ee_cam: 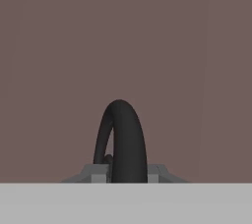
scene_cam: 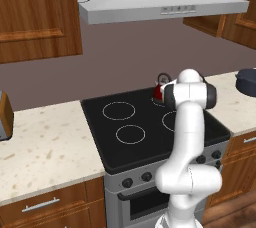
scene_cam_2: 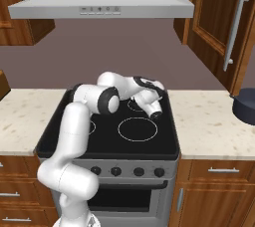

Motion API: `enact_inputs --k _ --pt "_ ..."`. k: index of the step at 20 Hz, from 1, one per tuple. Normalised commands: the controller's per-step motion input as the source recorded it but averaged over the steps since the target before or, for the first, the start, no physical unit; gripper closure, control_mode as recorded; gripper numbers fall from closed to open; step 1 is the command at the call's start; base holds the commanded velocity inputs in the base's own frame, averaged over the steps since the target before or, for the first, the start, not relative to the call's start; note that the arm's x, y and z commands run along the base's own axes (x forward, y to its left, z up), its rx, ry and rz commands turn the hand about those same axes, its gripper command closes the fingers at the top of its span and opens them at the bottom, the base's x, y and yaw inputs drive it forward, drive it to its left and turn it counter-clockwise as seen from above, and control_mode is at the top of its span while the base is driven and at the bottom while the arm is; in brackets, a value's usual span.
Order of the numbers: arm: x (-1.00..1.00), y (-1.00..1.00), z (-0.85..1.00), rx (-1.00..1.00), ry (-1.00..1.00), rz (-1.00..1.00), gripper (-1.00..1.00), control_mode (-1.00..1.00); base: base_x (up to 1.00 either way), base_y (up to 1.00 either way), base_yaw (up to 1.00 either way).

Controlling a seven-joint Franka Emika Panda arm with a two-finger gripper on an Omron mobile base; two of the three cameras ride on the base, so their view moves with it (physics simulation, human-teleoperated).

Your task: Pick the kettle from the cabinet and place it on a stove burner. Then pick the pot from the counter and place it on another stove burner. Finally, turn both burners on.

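White glossy arm (scene_cam: 186, 142) of rounded tube segments, bulging at the elbows. Dark grey-black bands ring the joints (scene_cam_2: 108, 101). Wide white bulbous link near the base (scene_cam_2: 67, 181). Wrist end is white with a dark cap (scene_cam_2: 155, 114). Pincer (ee_cam: 127, 171) has pale grey finger blocks.

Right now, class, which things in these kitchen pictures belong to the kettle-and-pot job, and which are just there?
Job things:
kettle
pot
cooktop
knobs
counter
gripper

Just there:
cabinet
range hood
drawers
wall
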Motion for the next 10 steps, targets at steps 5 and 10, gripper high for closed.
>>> enact_inputs --k 5,10 --pt "0.17 0.0 -0.25 0.0 0.0 0.0 1.0 -1.0 0.0 0.0 0.0" --pt "0.16 0.0 -0.24 0.0 0.0 0.0 1.0 -1.0 0.0 0.0 0.0"
